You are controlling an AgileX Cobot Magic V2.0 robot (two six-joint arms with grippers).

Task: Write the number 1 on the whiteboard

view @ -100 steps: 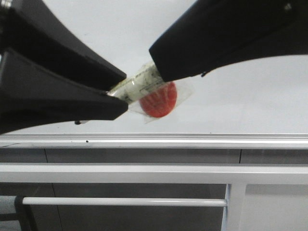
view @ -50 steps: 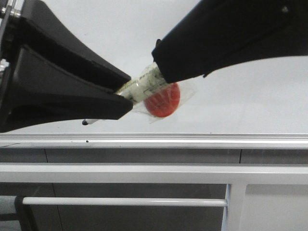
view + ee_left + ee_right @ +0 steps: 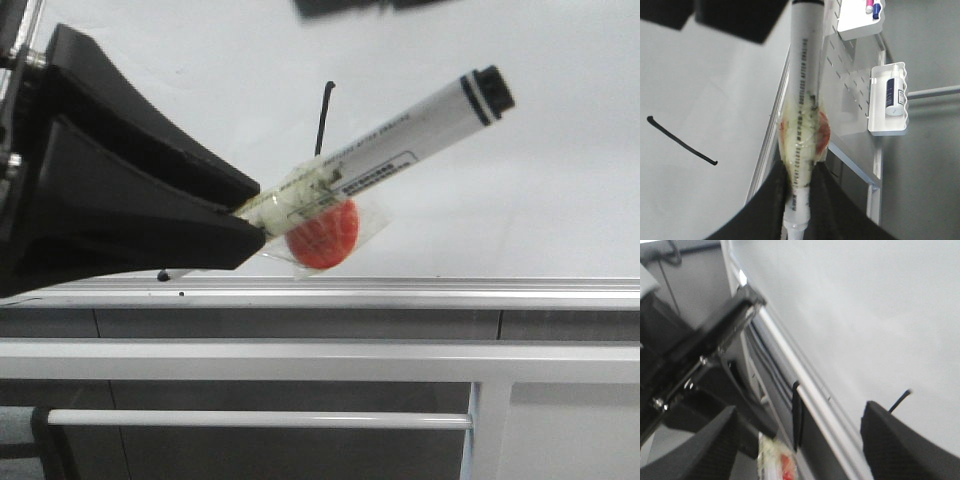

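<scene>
From the front camera I see my left hand (image 3: 245, 215), black and wedge-shaped, filling the left of the frame, its fingers pinched on the lower end of a white marker pen with a black cap (image 3: 400, 155). The pen slants up to the right, cap toward the upper right, with clear tape and a red round disc (image 3: 322, 236) wrapped at the barrel just beyond the fingertips. Behind it the thin black stroke of the number 1 (image 3: 323, 118) stands nearly upright in the upper middle, on the large glossy white-grey whiteboard (image 3: 520, 200), whose silver rail runs across the middle of the frame.

The left wrist camera shows the stroke (image 3: 681, 142) whole, at the left of the frame, apart from the pen, and adds what the front view lacks: white wall trays at the upper right, one holding a white bottle with a blue label (image 3: 895, 92).

The right wrist camera shows my right hand (image 3: 805, 450) spread wide and holding nothing, fingers at the lower corners, with only one end of the stroke (image 3: 900, 400) visible. In the front view just a dark sliver of that hand shows at the top edge.
</scene>
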